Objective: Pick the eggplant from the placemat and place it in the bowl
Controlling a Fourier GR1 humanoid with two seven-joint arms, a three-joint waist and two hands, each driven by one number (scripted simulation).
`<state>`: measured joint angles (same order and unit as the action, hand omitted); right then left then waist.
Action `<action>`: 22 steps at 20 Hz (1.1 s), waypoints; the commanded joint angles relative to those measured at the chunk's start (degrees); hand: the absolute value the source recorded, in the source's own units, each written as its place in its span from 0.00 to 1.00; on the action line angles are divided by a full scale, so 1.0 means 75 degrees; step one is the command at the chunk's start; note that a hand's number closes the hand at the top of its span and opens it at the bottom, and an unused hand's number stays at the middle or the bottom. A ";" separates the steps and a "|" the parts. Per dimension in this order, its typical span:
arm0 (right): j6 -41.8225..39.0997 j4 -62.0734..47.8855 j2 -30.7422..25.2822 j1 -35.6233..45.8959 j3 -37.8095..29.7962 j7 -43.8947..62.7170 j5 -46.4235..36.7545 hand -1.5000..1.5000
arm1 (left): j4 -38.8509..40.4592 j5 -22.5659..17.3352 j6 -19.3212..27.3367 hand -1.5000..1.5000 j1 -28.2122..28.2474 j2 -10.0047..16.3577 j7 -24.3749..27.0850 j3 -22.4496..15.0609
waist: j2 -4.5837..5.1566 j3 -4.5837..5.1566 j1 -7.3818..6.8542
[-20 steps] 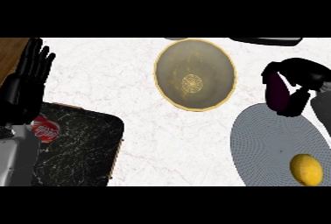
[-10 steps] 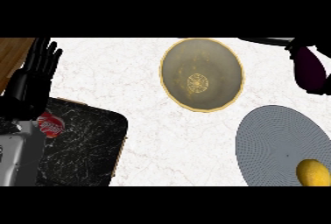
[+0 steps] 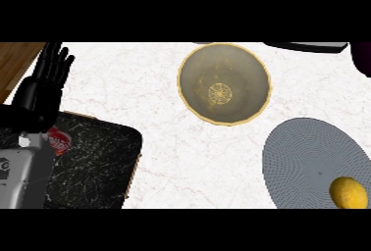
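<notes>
The bowl [image 3: 225,84] stands on the white marbled worktop [image 3: 138,68], a round dish with a golden rim and a pale web-like pattern at its bottom; nothing lies in it. Up and to the right of the bowl, at the very edge of the view, a dark purple sliver shows that looks like the eggplant [image 3: 361,59]. It is cut off by the edge, well apart from the bowl and clear of the placemat [image 3: 308,157]. The right hand does not show, so whether any fingers grasp the eggplant cannot be told.

The grey round placemat lies below and to the right of the bowl, close to its rim but not touching it. A yellow lemon [image 3: 348,192] rests on the mat's lower right part.

Far to the left of the bowl the left hand [image 3: 42,86] rests, its black fingers straight, pointing up and holding nothing. Its grey forearm [image 3: 22,179] comes in from the lower edge. Below and to the left of the bowl lies a dark marbled board [image 3: 91,166], with a small red thing [image 3: 59,142] on it beside the forearm; what it is cannot be made out. A strip of brown wood [image 3: 16,59] shows at the far upper left, and a black thing [image 3: 304,46] just above and right of the bowl
</notes>
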<state>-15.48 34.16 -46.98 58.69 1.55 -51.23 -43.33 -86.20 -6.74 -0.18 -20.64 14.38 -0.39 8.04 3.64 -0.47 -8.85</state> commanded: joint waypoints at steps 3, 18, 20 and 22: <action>-0.1200 -0.0715 0.0121 0.0992 -0.0330 -0.1379 0.0798 1.00 | 0.0234 0.0004 0.0041 0.50 -0.0277 0.0066 -0.0076 0.0085 | -0.0074 0.0032 0.0119; -0.2988 -0.1466 0.1280 0.2414 0.0595 -0.0793 0.1631 1.00 | 0.0165 0.0011 0.0148 0.50 -0.0001 0.0158 -0.0108 0.0280 | -0.0285 0.0059 0.0414; -0.3279 -0.1481 0.1278 0.2867 0.0751 -0.0666 0.1655 1.00 | 0.0287 0.0141 0.0133 0.50 0.0152 0.0082 0.0142 0.0180 | -0.0266 0.0070 0.0419; -0.3255 -0.1449 0.1531 0.2889 0.1019 -0.0658 0.1593 1.00 | 0.0340 -0.0087 -0.0066 0.50 0.0325 0.0165 0.0169 0.0344 | -0.0304 0.0072 0.0507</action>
<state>-27.67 24.50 -36.96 78.32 6.74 -48.13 -30.96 -83.92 -6.68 0.23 -19.86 15.47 0.04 10.07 1.56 0.03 -5.70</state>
